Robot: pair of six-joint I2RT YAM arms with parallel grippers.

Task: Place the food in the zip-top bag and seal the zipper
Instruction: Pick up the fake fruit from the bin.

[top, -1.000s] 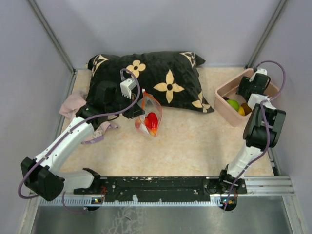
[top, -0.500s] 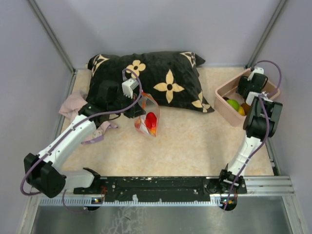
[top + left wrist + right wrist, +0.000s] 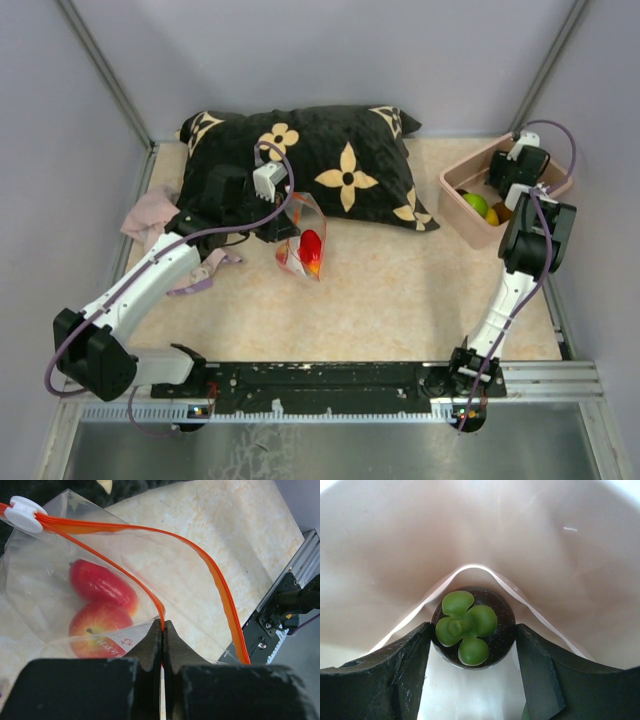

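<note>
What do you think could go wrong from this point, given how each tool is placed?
The left tool pinches only one lip of the zip-top bag at the zipper; the thin plastic could slip free and the mouth collapse.
The right tool straddles a round dark fruit in the pink bin corner; it could squirt out on closing, or the tool could snag the wall.

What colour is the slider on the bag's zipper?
White; the slider shows best in left wrist view.
</note>
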